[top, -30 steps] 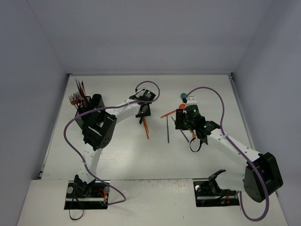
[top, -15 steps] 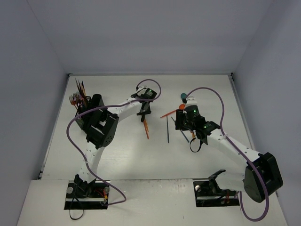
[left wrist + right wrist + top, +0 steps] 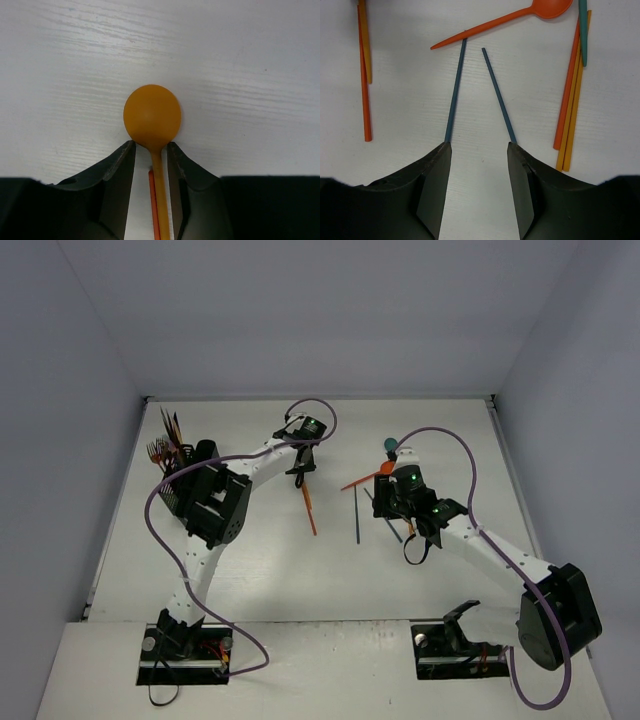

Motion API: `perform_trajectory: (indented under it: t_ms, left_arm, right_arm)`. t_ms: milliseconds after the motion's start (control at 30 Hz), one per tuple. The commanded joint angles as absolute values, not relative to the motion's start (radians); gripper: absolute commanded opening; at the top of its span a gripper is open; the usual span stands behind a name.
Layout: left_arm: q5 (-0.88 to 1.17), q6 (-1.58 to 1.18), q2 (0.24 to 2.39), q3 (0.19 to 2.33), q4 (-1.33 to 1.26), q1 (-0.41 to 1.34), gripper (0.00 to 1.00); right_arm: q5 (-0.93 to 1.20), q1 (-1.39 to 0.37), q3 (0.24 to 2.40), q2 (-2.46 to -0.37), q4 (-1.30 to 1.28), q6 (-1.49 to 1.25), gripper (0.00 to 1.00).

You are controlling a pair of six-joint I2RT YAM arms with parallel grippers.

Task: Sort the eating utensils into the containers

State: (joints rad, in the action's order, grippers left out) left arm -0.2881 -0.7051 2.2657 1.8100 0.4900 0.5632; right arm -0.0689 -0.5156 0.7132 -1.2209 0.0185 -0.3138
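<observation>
Spoon point(image 3: 152, 117), smooth orange, round-bowled, is being straddled by slightly parted left fingers point(image 3: 117, 192); right fingers point(image 3: 432, 195) are being held apart.

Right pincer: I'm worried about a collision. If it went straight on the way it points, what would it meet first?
Likely the blue sticks, whose near ends lie just ahead of the open right pincer. The orange spoon lies beyond. Its height above them is unclear.

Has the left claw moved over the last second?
Yes. The left claw has drawn slightly toward the far edge of the table, away from the arm bases. The blue stick beside it lies where it was.
</observation>
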Motion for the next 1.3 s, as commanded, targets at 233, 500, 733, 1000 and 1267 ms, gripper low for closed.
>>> perform_trajectory:
  t_ms: [233,500,733,1000,1267]
  left_arm:
    - [-0.277,-0.673,2.268,1.875,0.489,0.543,0.14]
    - [-0.285,-0.663,2.187,1.859,0.451,0.543,0.0]
    - [-0.306,-0.567,1.975,1.759,0.269,0.541,0.0]
    - [-0.347,-0.253,1.645,1.421,-0.136,0.461,0.0]
    - [-0.178,-0.108,1.555,1.31,-0.274,0.232,0.0]
  right_arm:
    - [-0.057,-0.508,0.726,-1.221,0.054,-0.314,0.46]
    - [-0.046,-0.508,0.73,-1.219,0.052,-0.317,0.46]
    - [-0.039,-0.508,0.73,-1.191,0.052,-0.322,0.46]
    - [-0.025,-0.506,0.726,-1.16,0.052,-0.318,0.46]
    - [-0.009,-0.506,0.731,-1.17,0.053,-0.311,0.45]
